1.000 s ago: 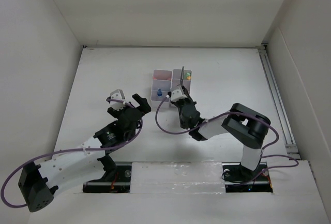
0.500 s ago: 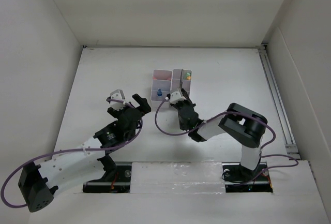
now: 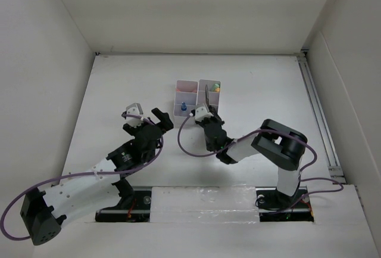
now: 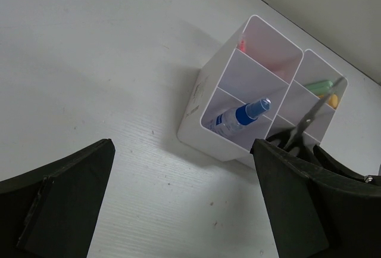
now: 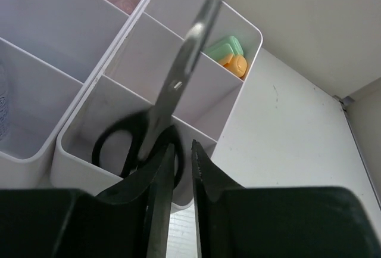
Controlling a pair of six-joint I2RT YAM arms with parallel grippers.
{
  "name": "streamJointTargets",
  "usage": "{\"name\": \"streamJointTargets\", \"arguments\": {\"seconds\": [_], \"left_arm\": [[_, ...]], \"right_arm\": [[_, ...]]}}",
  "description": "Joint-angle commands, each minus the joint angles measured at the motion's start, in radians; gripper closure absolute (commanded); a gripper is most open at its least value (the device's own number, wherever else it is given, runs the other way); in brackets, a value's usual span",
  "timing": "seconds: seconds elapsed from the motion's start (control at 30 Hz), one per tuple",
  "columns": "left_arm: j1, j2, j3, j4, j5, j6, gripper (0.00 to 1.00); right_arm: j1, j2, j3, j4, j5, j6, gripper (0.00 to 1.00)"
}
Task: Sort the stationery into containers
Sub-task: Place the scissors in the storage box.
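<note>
Our right gripper (image 5: 181,149) has its fingers (image 5: 159,210) parted by only a slim gap, and we see nothing between them. It hangs at the near wall of the white organizer (image 5: 70,154). The black-handled scissors (image 5: 178,81) stand just beyond the fingertips, in the near right compartment. Their handles are down inside it and one loop sits right behind our left finger, so close that we cannot tell whether it touches.

The scissors' long axis runs up and away from the hand, with the blades leaning toward the far end of the organizer. We judge that the grip is being let go and that the hand should next back out toward us. The leaning blades and the near wall are what it could knock.

Farther along the same column, a green marker (image 5: 224,47) and an orange piece (image 5: 235,65) lie in the far compartment. In the left column, a blue-capped bottle (image 4: 240,115) leans in the near compartment.

Our left gripper (image 4: 181,151) is spread wide and holds nothing. It hovers over the bare table (image 4: 89,49) well to the left, so the right arm is the nearer one.
</note>
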Motion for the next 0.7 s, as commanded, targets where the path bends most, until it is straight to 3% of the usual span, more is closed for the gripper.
{"name": "streamJointTargets", "arguments": {"seconds": [0.0,0.13,0.4,0.67], "left_arm": [[0.006,-0.015,-0.007,0.028,-0.007,0.013,0.00],[0.006,-0.015,-0.007,0.028,-0.007,0.022,0.00],[0.006,-0.015,-0.007,0.028,-0.007,0.022,0.00],[0.006,-0.006,0.002,0.028,-0.007,0.022,0.00]], "right_arm": [[0.012,-0.026,0.005,0.026,0.017,0.032,0.75],[0.021,-0.047,-0.004,0.026,0.017,0.032,0.60],[0.050,-0.157,-0.071,0.054,0.050,0.032,0.57],[0.087,-0.405,-0.121,-0.027,0.118,0.042,0.37]]}}
